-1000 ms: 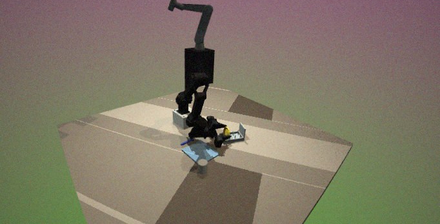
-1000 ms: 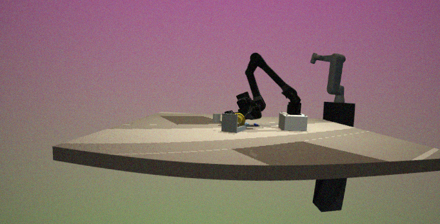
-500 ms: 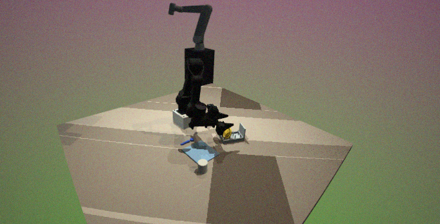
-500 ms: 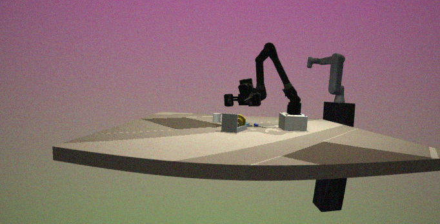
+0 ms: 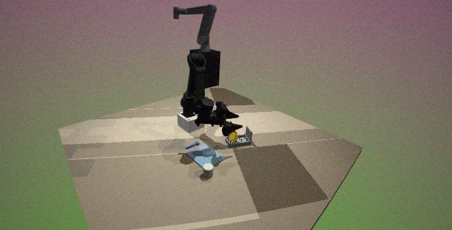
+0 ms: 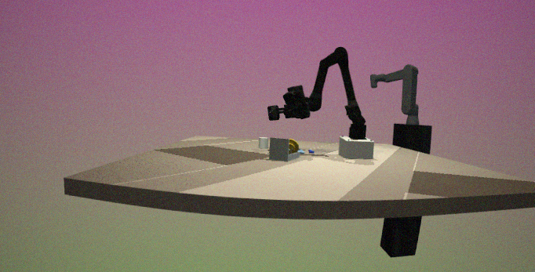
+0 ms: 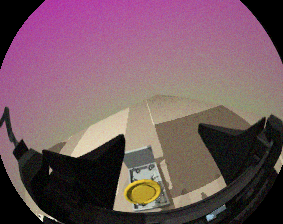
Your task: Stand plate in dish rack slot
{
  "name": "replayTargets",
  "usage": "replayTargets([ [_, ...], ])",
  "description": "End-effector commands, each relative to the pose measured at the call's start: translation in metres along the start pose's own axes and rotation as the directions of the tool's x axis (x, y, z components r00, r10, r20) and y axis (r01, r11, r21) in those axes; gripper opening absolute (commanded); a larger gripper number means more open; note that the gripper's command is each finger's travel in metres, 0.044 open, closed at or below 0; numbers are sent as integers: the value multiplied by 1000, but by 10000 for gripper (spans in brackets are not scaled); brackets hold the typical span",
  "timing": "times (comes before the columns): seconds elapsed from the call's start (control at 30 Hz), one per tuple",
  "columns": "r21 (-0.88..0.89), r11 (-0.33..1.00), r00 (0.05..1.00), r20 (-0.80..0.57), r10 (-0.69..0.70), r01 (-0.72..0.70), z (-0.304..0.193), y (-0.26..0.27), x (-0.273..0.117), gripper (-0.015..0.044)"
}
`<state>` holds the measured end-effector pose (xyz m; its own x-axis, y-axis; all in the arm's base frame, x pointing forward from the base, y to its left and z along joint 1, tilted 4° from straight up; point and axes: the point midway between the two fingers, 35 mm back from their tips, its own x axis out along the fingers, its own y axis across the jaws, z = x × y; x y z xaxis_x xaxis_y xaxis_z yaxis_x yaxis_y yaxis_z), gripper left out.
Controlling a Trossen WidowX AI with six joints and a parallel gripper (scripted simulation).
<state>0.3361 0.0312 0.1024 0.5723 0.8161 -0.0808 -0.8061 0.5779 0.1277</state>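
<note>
Patches of tan, cream and dark brown cover the broad tabletop [image 5: 159,187] [image 6: 274,183] [image 7: 187,150], with a magenta-to-green haze behind it. Above it, the black arm [image 5: 195,78] [image 6: 345,73] reaches out from a pale block [image 5: 189,123] [image 6: 356,149], and its gripper [image 5: 236,121] [image 6: 273,112] [image 7: 164,133] hangs over the dish rack [image 5: 243,143] [image 6: 279,149] [image 7: 138,157]. Its fingers stand wide apart, one on each side of the wrist view, with nothing held between them. The yellow plate [image 5: 233,136] [image 6: 293,146] [image 7: 143,192] is in the rack, standing on edge toward the end opposite the tall grey end panel; in the exterior view it is well below the gripper and apart from it. Which slot it sits in cannot be told. Near the rack lies a blue mat [image 5: 206,155] with a blue utensil [image 5: 192,145] [image 6: 311,151] beside it and a pale cup [image 5: 208,171] [image 6: 263,143] at its corner. A second, grey arm [image 5: 207,23] [image 6: 409,90] stands on a black pedestal [image 5: 213,68] [image 6: 412,137] behind the pale block.
</note>
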Motion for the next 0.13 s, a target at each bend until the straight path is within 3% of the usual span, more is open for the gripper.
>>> replayTargets([
  [0.0,61,995,996,-43,-81,84,3,-21,1,400],
  [0.1,113,982,986,-90,-142,152,4,-35,1,400],
])
